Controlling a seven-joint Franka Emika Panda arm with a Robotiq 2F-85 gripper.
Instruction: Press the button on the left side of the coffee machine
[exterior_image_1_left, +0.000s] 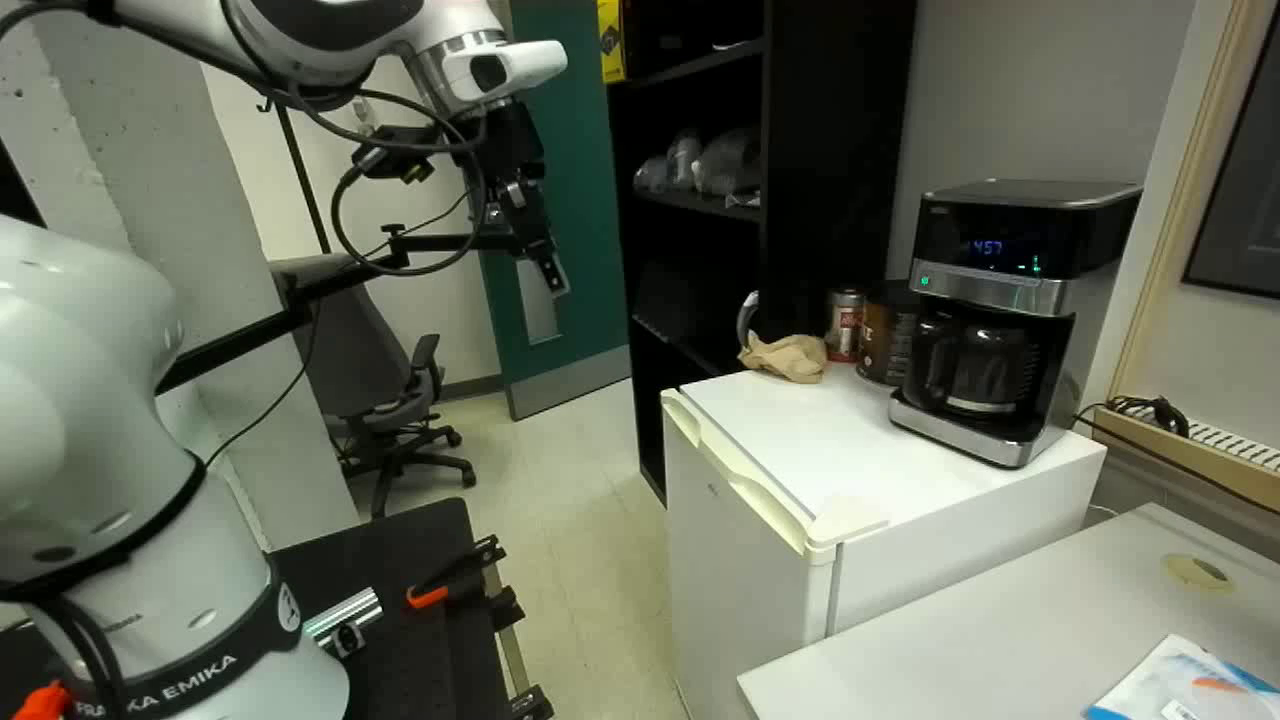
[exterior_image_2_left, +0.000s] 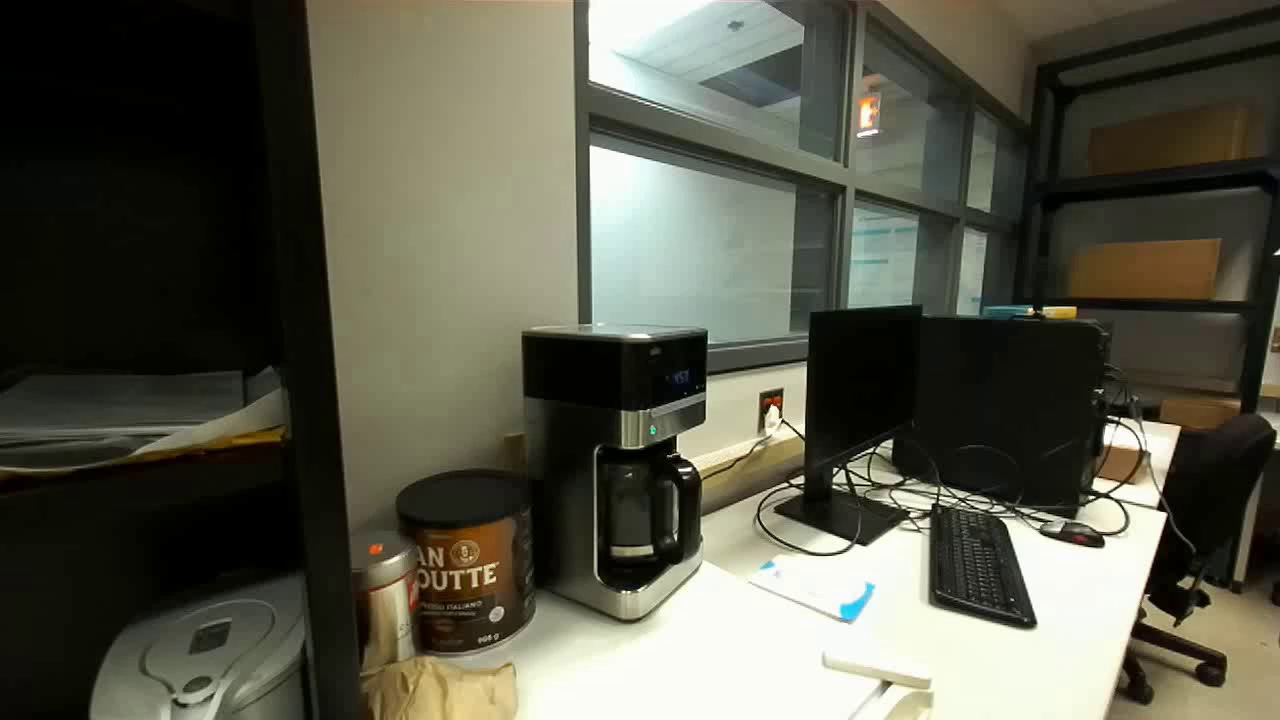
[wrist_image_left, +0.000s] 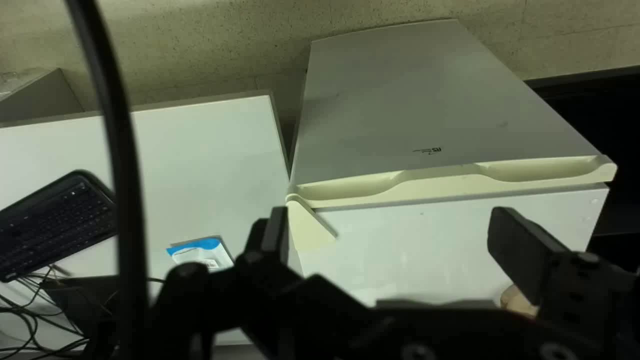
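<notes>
Hovering well apart from the coffee machine (exterior_image_1_left: 1010, 295), which is standing on the white fridge (exterior_image_1_left: 740, 560), I am holding the fingers (wrist_image_left: 522, 255) of my gripper (wrist_image_left: 389, 229) spread wide.

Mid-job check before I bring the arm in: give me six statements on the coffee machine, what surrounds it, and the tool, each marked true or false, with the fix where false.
1. The coffee machine stands on the white mini fridge. True.
2. Its front is entirely dark. False: the display shows blue digits and a green light glows below, at the left in an exterior view.
3. The carafe sits inside the machine. True.
4. The tool is open. True.
5. It is touching the machine. False: it hangs well apart from it.
6. A keyboard stands beside the machine on the fridge. False: a brown coffee canister does.
</notes>
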